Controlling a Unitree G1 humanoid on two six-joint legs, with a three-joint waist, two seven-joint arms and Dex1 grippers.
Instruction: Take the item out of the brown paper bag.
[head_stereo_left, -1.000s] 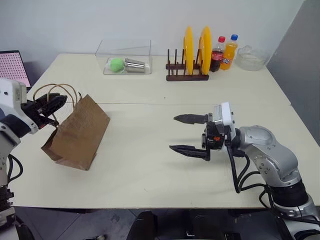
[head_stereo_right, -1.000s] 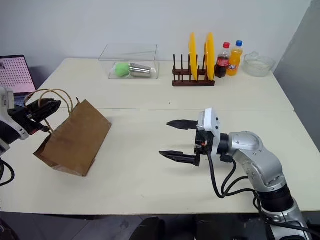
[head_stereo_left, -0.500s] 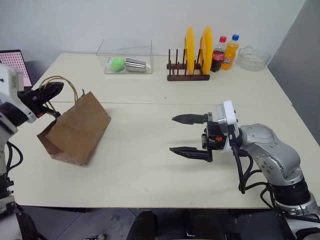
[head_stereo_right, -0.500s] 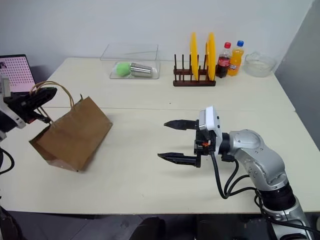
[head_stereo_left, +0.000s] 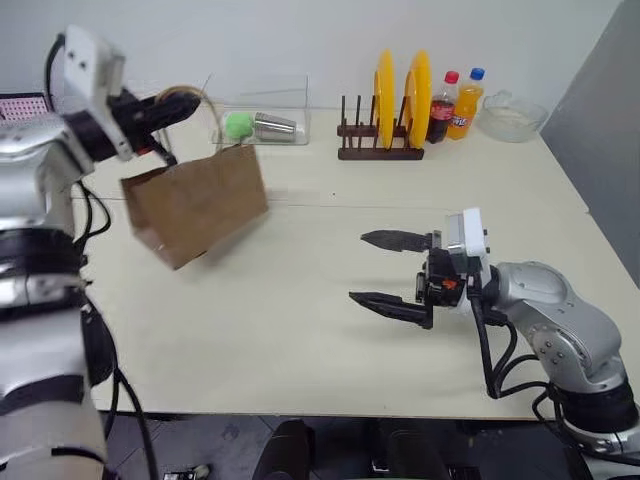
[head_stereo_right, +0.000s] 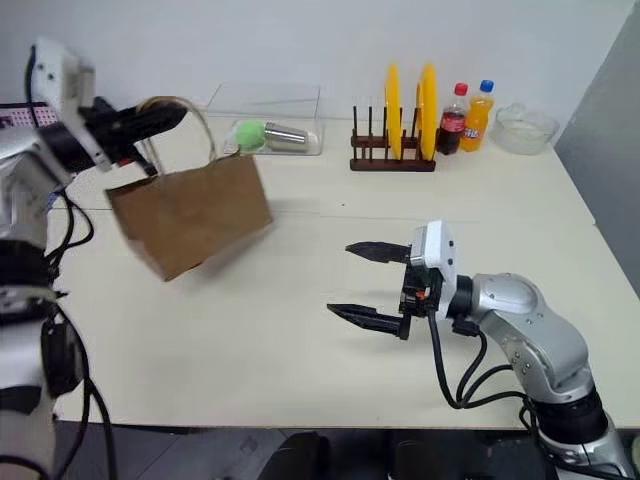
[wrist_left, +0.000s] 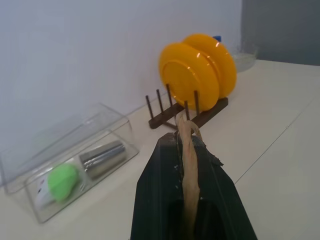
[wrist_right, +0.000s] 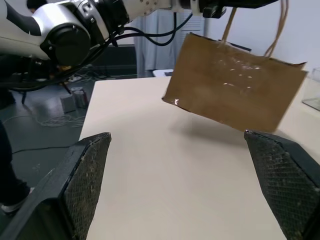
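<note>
The brown paper bag (head_stereo_left: 195, 205) hangs tilted in the air over the table's left side, clear of the tabletop (head_stereo_left: 300, 340). My left gripper (head_stereo_left: 175, 105) is shut on its tan loop handles (wrist_left: 187, 165), which run between the black fingers (wrist_left: 160, 190). The item is in plain view. My right gripper (head_stereo_left: 360, 267) stands open and empty above the table's middle right, pointing toward the bag from a good way off. In the right wrist view the bag (wrist_right: 232, 82) floats beyond my spread fingers (wrist_right: 85, 170).
At the table's back stand a clear box (head_stereo_left: 255, 110) with a green ball and a steel cup, a wooden rack with two yellow plates (head_stereo_left: 390, 100), two soda bottles (head_stereo_left: 447, 105) and a glass bowl (head_stereo_left: 508, 115). A laptop (head_stereo_left: 20, 105) sits far left.
My left gripper has raised the bag off the table and carried it up and to the right by its handles. The right gripper has stayed put and open.
</note>
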